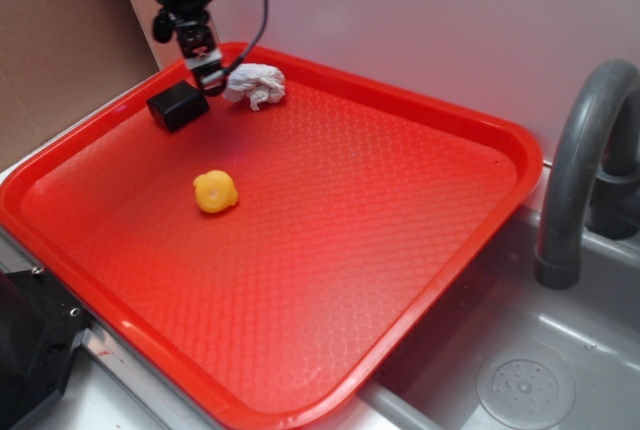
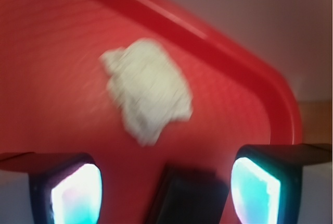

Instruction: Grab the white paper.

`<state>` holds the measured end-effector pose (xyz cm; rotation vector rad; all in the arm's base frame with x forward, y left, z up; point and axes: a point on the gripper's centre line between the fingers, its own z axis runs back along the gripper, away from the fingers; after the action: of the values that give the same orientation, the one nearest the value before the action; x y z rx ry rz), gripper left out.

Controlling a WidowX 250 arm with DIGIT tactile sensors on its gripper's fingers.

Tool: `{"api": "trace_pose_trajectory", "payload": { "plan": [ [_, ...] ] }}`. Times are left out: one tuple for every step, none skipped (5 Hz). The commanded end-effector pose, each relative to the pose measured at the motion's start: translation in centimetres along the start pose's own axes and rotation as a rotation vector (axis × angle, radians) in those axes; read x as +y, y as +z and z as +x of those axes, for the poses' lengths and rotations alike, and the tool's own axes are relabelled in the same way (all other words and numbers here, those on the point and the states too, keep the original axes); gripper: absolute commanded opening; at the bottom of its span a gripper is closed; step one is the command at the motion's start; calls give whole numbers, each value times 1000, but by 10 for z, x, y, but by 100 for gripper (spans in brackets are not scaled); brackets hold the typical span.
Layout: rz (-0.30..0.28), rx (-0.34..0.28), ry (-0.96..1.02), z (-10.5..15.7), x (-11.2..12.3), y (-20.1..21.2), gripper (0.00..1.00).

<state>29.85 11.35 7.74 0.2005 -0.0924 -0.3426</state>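
The white paper (image 1: 256, 84) is a crumpled wad lying in the far left corner of the red tray (image 1: 400, 110). In the wrist view the white paper (image 2: 148, 89) lies ahead of the fingers, apart from them. My gripper (image 1: 207, 76) hangs just left of the wad, above the black block (image 1: 178, 105). Seen from the wrist, the gripper (image 2: 166, 193) is open, its two pads wide apart, and the black block (image 2: 190, 198) shows on the tray below the gap between them. Nothing is held.
A small yellow rounded toy (image 1: 215, 191) sits on the tray, nearer the front left. The tray's raised rim (image 2: 223, 52) runs just behind the paper. A grey faucet (image 1: 580, 170) and a sink drain (image 1: 525, 385) are to the right of the tray.
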Motion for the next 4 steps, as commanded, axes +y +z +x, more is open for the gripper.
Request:
{"api": "trace_pose_trajectory", "payload": {
  "plan": [
    [-39, -60, -58, 23, 16, -14, 100],
    [-116, -124, -201, 30, 1, -28, 100],
    [-211, -221, -275, 34, -8, -30, 0],
    [-230, -221, -243, 34, -9, -31, 0]
  ]
}}
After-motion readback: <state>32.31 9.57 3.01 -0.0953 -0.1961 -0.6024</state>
